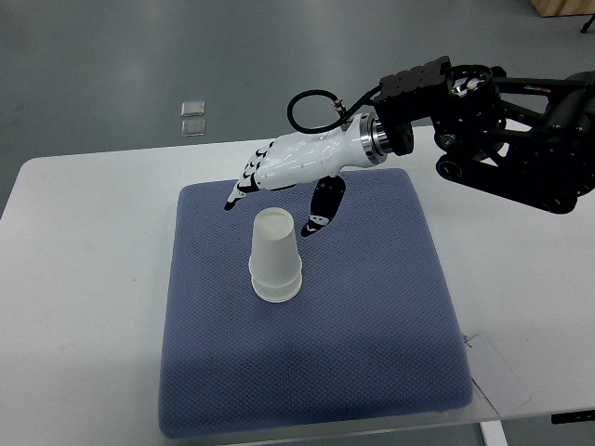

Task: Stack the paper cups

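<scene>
A stack of white paper cups (275,257) stands upside down on the blue mat (307,353), one cup nested over another. My right hand (279,200) is white with black finger joints and hovers just behind and above the stack. Its fingers (244,185) are spread and relaxed, its thumb (323,210) points down toward the mat, and it holds nothing. It does not touch the cups. The left arm is out of view.
The mat lies on a white table (84,307). A white paper tag (497,372) lies at the mat's front right corner. Two small clear squares (192,116) lie on the floor beyond the table. My right arm's black joints (502,121) reach over the table's back right.
</scene>
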{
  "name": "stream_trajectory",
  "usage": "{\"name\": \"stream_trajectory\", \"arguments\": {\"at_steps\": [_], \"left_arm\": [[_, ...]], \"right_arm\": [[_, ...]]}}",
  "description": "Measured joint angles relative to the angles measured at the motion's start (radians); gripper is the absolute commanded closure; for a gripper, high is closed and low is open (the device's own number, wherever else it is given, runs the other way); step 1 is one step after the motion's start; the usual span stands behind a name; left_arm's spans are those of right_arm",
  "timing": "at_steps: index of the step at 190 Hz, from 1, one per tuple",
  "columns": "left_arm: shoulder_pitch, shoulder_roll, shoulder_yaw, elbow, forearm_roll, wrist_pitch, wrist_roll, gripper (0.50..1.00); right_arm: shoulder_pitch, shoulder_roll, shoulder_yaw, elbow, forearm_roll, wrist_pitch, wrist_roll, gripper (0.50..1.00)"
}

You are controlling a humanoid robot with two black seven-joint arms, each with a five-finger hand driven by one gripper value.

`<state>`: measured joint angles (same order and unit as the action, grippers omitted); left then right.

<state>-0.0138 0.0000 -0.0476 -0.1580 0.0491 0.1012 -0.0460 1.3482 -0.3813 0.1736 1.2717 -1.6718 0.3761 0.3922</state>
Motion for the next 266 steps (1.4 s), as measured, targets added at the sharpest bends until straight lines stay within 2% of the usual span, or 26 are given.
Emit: {"name": "stream_trajectory", "arguments": {"at_steps": [60,79,125,164,179,205,222,266], "left_arm": [[0.0,0.0,0.0,0.0,0.0,0.0,0.0,0.5],[0.0,0.0,0.0,0.0,0.0,0.0,0.0,0.5],[0.0,0.0,0.0,0.0,0.0,0.0,0.0,0.5],[0.0,0.0,0.0,0.0,0.0,0.0,0.0,0.5],[0.0,0.0,0.0,0.0,0.0,0.0,0.0,0.5],[0.0,0.0,0.0,0.0,0.0,0.0,0.0,0.5],[0.0,0.0,0.0,0.0,0.0,0.0,0.0,0.5],[0.0,0.0,0.0,0.0,0.0,0.0,0.0,0.5]], "right_arm": [[-0.064,-0.026,0.086,-0.033,0.05,-0.023,-0.017,0.587],[-0.139,-0.041,0.176,-0.094,0.125,-0.028,-0.064,0.587],[-0.325,-0.026,0.473,-0.305,0.374,-0.035,-0.222,0.589],[-0.458,0.101,0.731,-0.429,0.578,-0.113,-0.406,0.587],[-0.517,0.152,0.825,-0.445,0.6,-0.153,-0.455,0.587],[-0.601,0.251,0.972,-0.45,0.611,-0.22,-0.491,0.587],[-0.632,0.293,1.052,-0.45,0.613,-0.239,-0.519,0.587],[-0.651,0.333,1.186,-0.45,0.615,-0.279,-0.529,0.587]]}}
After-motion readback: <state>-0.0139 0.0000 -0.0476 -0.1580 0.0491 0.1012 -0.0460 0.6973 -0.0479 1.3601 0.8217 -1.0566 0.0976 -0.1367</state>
